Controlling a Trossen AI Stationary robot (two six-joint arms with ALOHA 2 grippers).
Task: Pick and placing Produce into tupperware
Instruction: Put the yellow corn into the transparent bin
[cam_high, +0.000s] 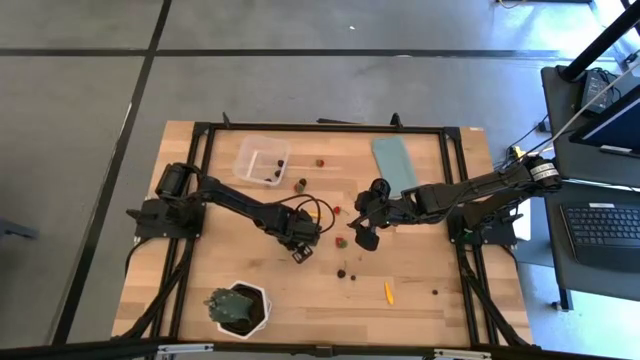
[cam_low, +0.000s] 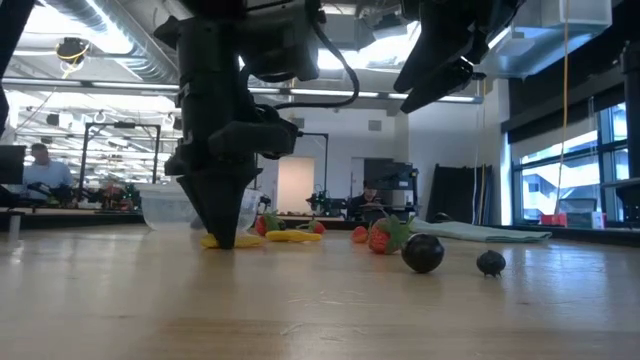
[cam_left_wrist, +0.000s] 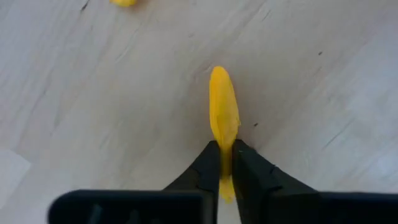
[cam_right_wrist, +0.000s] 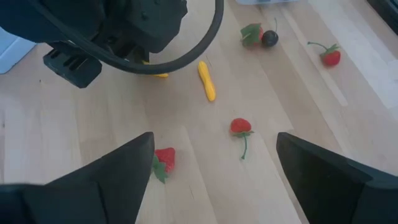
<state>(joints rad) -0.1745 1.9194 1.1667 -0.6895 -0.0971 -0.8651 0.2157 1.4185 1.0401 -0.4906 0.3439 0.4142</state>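
Note:
My left gripper (cam_high: 303, 241) is at mid-table, pointing down at the wood (cam_low: 226, 236), and is shut on a small yellow produce piece (cam_left_wrist: 224, 112). My right gripper (cam_high: 360, 234) hangs open above the table to its right (cam_right_wrist: 214, 149), touching nothing. Below it lie two red strawberries (cam_right_wrist: 165, 158) (cam_right_wrist: 240, 127) and another yellow piece (cam_right_wrist: 207, 81). The clear tupperware tub (cam_high: 262, 158) stands near the far edge with a few dark pieces inside. More red and dark produce (cam_low: 423, 252) is scattered on the wood. My left gripper pinches the yellow piece between its two fingers (cam_left_wrist: 208, 167), at one end of it (cam_left_wrist: 225, 148). The fingers come from above, pointing down. The rest of the piece stretches away from the fingers and lies flat on the table.
A flat teal cloth (cam_high: 393, 165) lies right of the tub. A green plant in a white pot (cam_high: 240, 308) stands at the near edge. A yellow-orange piece (cam_high: 388, 292) and dark pieces (cam_high: 341, 272) lie toward the near right. Bare wood shows at the near left.

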